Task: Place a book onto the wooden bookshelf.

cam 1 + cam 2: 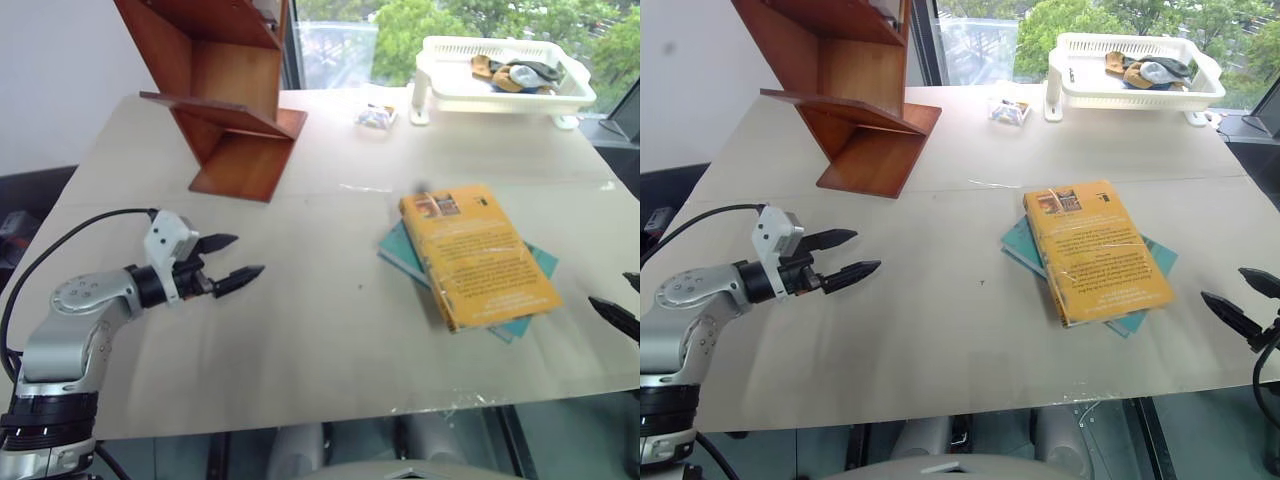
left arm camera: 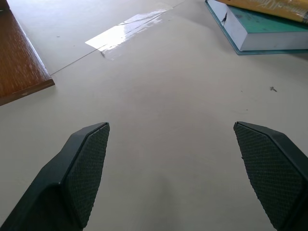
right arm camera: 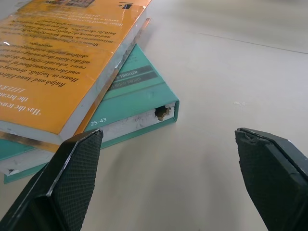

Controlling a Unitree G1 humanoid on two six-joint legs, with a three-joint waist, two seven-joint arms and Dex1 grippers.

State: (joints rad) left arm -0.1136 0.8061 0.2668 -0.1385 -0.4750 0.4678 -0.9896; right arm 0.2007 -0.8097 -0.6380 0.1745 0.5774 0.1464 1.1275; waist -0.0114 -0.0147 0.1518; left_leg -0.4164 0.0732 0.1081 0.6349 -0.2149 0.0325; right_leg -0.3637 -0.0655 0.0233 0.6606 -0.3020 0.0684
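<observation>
Nearest, both pincers hover empty with fingers spread wide: the left gripper (image 1: 226,262) over bare table (image 1: 330,330) well apart from everything, the right gripper (image 1: 1242,300) just beside the stacked books. Further in, the book (image 1: 478,256) lies askew on top of the teal-blue book (image 1: 401,252), so a careless pinch could likely catch both volumes, or its glossy wrap might let it slide out. Farthest, the wooden bookshelf (image 1: 225,90) stands tilted across the table, where a poorly set book might slip off its slanted boards.

The book (image 1: 1095,252) lies atop a teal book (image 1: 1026,245), both hands apart.
</observation>
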